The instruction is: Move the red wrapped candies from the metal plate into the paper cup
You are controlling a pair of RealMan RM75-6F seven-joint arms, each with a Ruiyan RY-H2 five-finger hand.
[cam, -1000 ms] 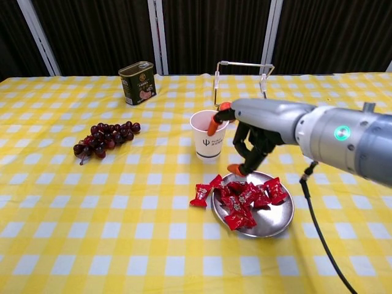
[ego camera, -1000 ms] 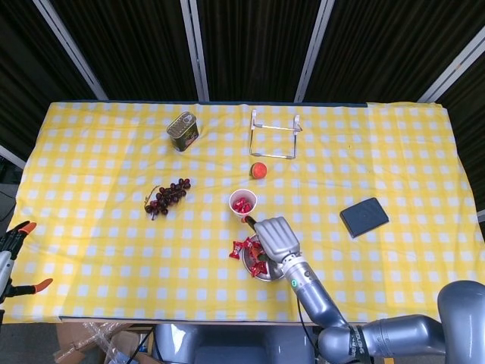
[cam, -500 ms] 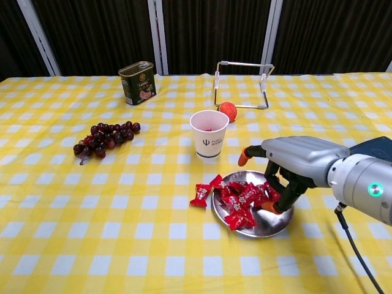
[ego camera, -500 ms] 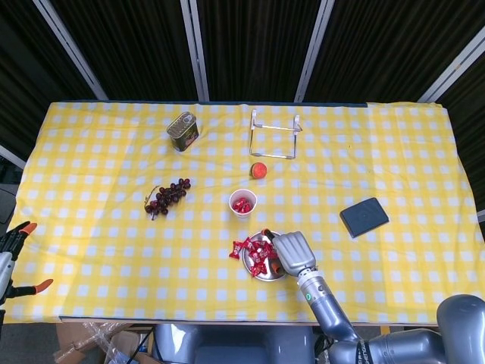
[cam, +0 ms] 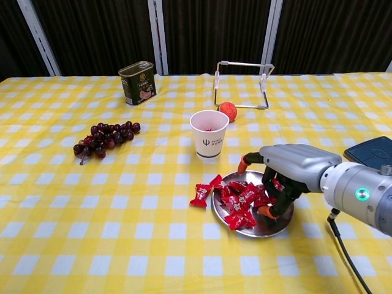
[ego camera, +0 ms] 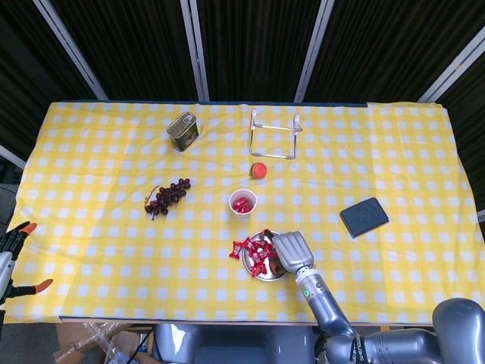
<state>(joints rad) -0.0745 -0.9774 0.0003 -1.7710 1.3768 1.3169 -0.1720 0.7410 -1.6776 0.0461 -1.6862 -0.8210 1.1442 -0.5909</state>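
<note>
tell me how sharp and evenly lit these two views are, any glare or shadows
Head view: even light across the tablecloth, sharp throughout, the backdrop nearly black, small things tiny. Chest view: crisp too, soft shadows under the paper cup and the right hand, dull reflections rather than harsh glare on the metal plate; the arm at the right edge looks enlarged by closeness.

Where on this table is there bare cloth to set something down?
Free: the front-left cloth below the grapes, and the right end past the dark pad. Crowded: around the paper cup and metal plate, where the right hand works.
</note>
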